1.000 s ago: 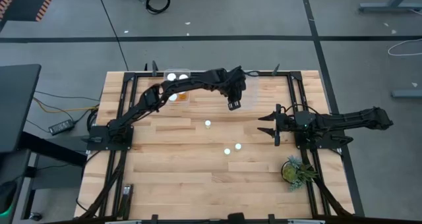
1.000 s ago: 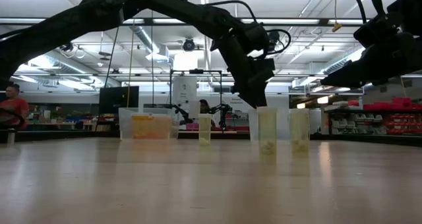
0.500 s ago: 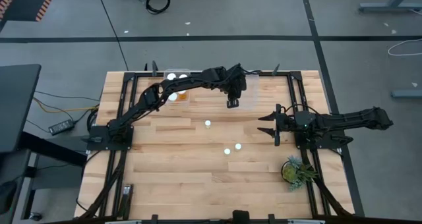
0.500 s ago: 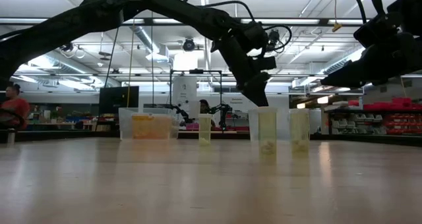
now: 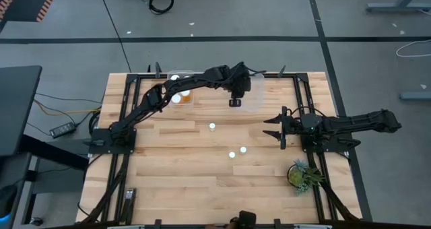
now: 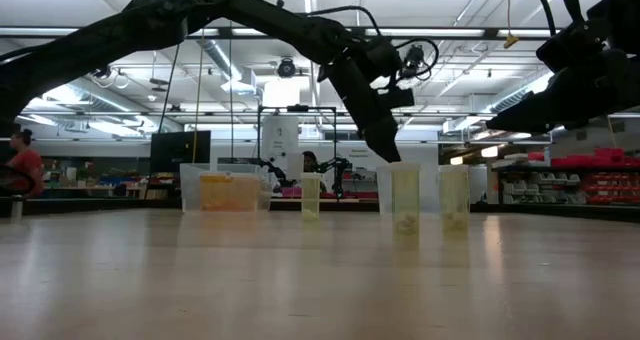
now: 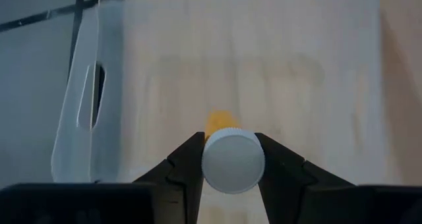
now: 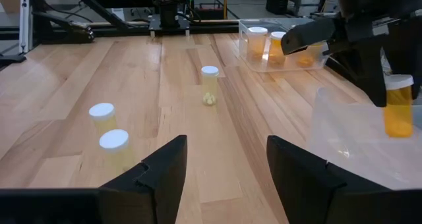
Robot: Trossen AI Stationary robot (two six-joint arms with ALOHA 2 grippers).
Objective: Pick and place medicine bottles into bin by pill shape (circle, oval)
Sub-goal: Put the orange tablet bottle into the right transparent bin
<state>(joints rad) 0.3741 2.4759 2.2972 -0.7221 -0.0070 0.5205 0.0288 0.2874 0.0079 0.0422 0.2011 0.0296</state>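
Pale wooden planks form the table (image 5: 175,182), framed by black rails, with grey floor around it. At the far edge stand two clear plastic bins. One bin (image 5: 250,94) lies under the left gripper (image 5: 234,102), which hangs over that bin's near-left part clamped on a small orange translucent bottle with a round white cap (image 7: 232,161); the left wrist view shows both fingers (image 7: 188,161) pressed against the cap, with the bin's bare floor below. In the right wrist view this held bottle (image 8: 398,105) hangs upright with its lower end below the bin's rim (image 8: 343,115). The other bin (image 5: 183,87), further left, already holds several capped orange bottles (image 8: 275,47).

Three more bottles stand upright on the open boards, well apart from both bins: one (image 5: 212,126) near the middle, and a pair (image 5: 237,152) standing close together nearer the front. The left arm's long dark links (image 5: 161,97) pass over the second bin, partly hiding it from above.

The right gripper (image 5: 273,128) waits at the table's right side, its fingers spread wide and holding nothing. A small green potted plant (image 5: 300,175) sits near the right front corner. Beyond the table, a person in red (image 6: 20,165) shows in the low view.
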